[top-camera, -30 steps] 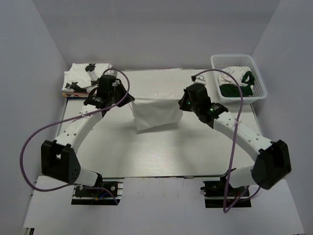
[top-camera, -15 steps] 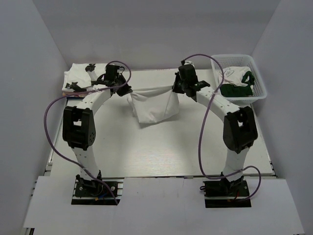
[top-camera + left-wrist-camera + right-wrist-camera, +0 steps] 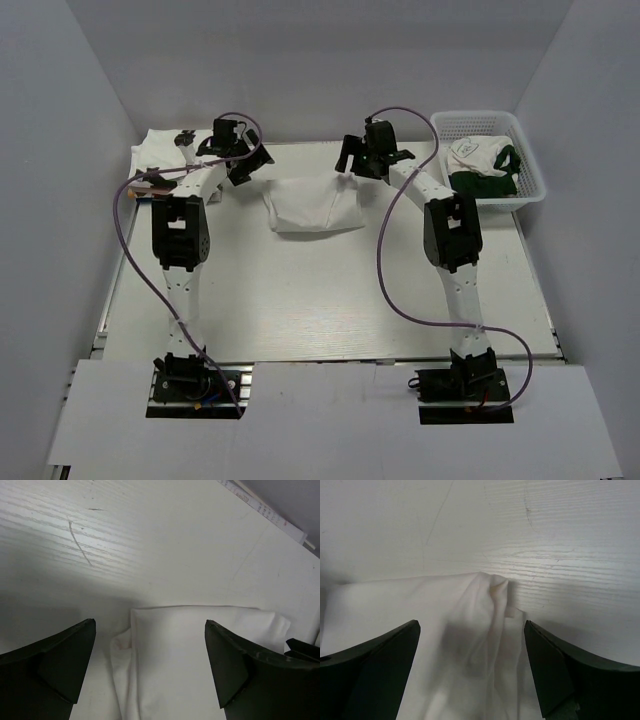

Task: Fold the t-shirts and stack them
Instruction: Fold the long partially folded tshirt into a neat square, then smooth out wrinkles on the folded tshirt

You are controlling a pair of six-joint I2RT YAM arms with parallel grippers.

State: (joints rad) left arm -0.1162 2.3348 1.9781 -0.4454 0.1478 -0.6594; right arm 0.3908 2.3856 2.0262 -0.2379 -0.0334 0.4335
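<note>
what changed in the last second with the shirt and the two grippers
Both arms carried the folded t-shirt toward the far edge of the table and lowered it. The left gripper and right gripper then opened and let go, so the shirt now lies free on the table. The stack of shirts at the far left and the basket stayed where they were.

White mesh basket [image 3: 478,117] sits upper right on the pale wood-grain table [image 3: 330,290], grey walls [image 3: 300,60] all around.
</note>
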